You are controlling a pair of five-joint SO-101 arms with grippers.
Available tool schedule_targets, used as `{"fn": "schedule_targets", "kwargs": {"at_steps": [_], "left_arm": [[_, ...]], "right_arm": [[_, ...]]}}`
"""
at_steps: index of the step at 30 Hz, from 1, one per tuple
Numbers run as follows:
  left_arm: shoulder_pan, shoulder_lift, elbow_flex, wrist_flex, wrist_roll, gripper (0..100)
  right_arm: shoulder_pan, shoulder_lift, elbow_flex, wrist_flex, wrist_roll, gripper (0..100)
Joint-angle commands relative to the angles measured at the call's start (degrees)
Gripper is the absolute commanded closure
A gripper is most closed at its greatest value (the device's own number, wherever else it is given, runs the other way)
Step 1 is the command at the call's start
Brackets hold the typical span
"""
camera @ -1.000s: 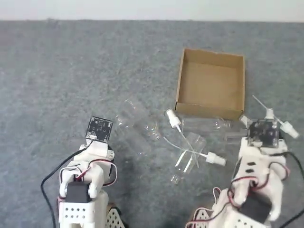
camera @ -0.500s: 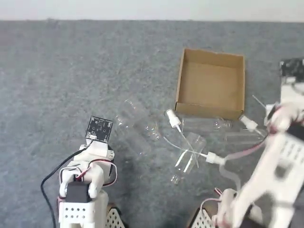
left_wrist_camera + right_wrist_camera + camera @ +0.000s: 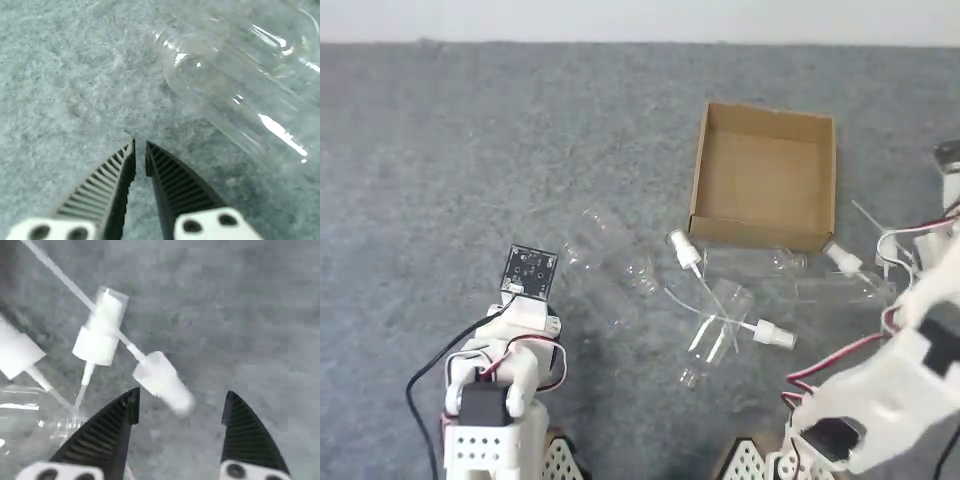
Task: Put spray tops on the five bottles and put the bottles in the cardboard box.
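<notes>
Several clear bottles lie uncapped on the grey carpet: two (image 3: pixel 605 262) left of centre, one (image 3: pixel 715 330) in the middle, and two (image 3: pixel 755 262) (image 3: pixel 840 290) in front of the cardboard box (image 3: pixel 698 170). Loose white spray tops lie among them (image 3: pixel 685 250) (image 3: pixel 770 333) (image 3: pixel 842 260). My left gripper (image 3: pixel 140 147) is shut and holds nothing, low over the carpet just short of a bottle (image 3: pixel 240 75). My right gripper (image 3: pixel 182 396) hangs open above two spray tops (image 3: pixel 100 335) (image 3: pixel 162 380) whose tubes cross, next to a third top (image 3: pixel 17 352).
The box stands open, with nothing in it. The left arm (image 3: pixel 505 350) sits at the near left, the right arm (image 3: pixel 890 390) at the near right edge. Bare carpet stretches across the far and left parts of the table.
The right arm has swung out toward the right edge, uncovering the spray tops it stood over. The left arm, bottles and box have not moved.
</notes>
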Motion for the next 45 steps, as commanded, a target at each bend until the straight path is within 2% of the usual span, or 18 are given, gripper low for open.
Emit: {"fn": "schedule_targets", "kwargs": {"at_steps": [1, 7, 14, 19, 27, 36, 42, 45], "left_arm": [[-0.26, -1.05, -0.31, 0.26, -0.26, 97], [-0.09, -1.05, -0.31, 0.26, -0.26, 97], [0.0, -1.05, -0.31, 0.26, -0.18, 97], [0.0, -1.05, -0.31, 0.26, -0.18, 97], [0.0, -1.05, -0.31, 0.26, -0.18, 97], [-0.18, -1.05, -0.31, 0.26, -0.18, 97], [-0.18, -1.05, -0.31, 0.26, -0.18, 97], [-0.18, -1.05, -0.31, 0.26, -0.18, 97]], "right_arm": [[0.75, 2.51, -5.54, -1.01, 1.32, 77.5], [1.71, 6.81, -6.42, -3.21, 1.41, 78.6], [4.09, 7.25, -6.51, -2.68, 1.32, 94.6], [5.41, 6.29, -6.68, -2.51, 1.23, 98.0], [4.09, -5.23, -6.51, 9.89, 1.05, 99.1], [-3.74, -20.62, -6.24, 21.67, -7.38, 99.1], [-14.02, -29.58, -6.24, 29.76, -13.8, 99.1], [-21.58, -34.15, -6.15, 33.63, -17.49, 99.1]]}}
